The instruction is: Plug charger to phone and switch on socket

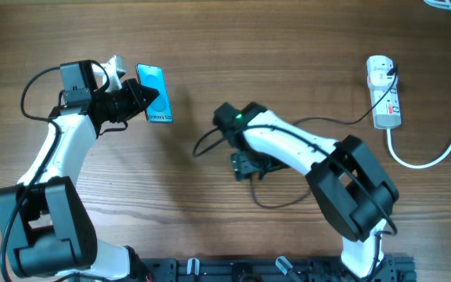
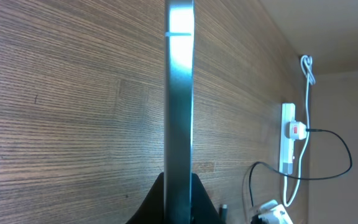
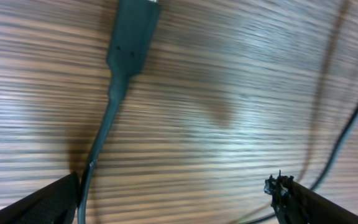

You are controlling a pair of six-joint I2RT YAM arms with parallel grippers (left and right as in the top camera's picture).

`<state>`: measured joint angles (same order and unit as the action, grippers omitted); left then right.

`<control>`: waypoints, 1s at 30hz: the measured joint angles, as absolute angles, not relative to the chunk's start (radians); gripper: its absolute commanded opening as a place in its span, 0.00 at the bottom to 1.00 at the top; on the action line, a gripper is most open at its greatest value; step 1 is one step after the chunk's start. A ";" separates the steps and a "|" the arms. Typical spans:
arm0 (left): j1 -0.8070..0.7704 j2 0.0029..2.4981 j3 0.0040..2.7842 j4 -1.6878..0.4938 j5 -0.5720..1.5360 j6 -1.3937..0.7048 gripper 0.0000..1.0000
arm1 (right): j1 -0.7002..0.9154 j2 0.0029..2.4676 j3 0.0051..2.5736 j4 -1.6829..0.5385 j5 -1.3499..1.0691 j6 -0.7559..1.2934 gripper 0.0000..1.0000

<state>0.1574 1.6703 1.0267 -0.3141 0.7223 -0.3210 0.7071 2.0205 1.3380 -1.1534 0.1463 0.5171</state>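
Observation:
The phone [image 1: 154, 93], turquoise-screened, is lifted off the table at the back left with my left gripper [image 1: 142, 101] shut on its long side. In the left wrist view the phone [image 2: 179, 93] shows edge-on, pinched between the jaws of the left gripper [image 2: 179, 182]. The charger [image 1: 349, 123] is a thin black cable running from the socket [image 1: 384, 102] towards the table's middle. My right gripper [image 1: 249, 166] hovers low there, open. In the right wrist view the charger's connector [image 3: 132, 37] lies on the wood ahead of the right gripper [image 3: 176, 200], its cable passing beside the left fingertip [image 3: 48, 202].
The socket's thick white cord [image 1: 433, 157] loops along the right edge of the table. Loose black cable [image 1: 210, 142] curls on the wood around the right arm's wrist. The socket [image 2: 289, 138] with its red switch mark [image 2: 297, 129] shows at the far right of the left wrist view.

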 measured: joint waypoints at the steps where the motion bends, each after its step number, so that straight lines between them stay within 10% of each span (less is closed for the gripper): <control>1: 0.157 1.670 1.027 -0.314 0.722 -0.321 0.04 | 0.697 2.023 1.338 -1.157 0.146 0.505 1.00; 7: 0.157 1.670 1.027 -0.314 0.722 -0.321 0.04 | 0.678 2.025 1.340 -1.093 0.076 0.462 0.99; 14: 0.157 1.670 1.027 -0.315 0.722 -0.321 0.04 | 0.679 2.027 1.339 -1.036 -0.026 0.540 0.58; 30: 0.157 1.670 1.027 -0.315 0.722 -0.321 0.04 | 0.678 2.021 1.323 -0.959 -0.019 0.686 0.29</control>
<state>0.1574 1.6703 1.0267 -0.3153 0.7219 -0.3210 0.6785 2.0212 1.3228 -0.9592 -0.0189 0.6861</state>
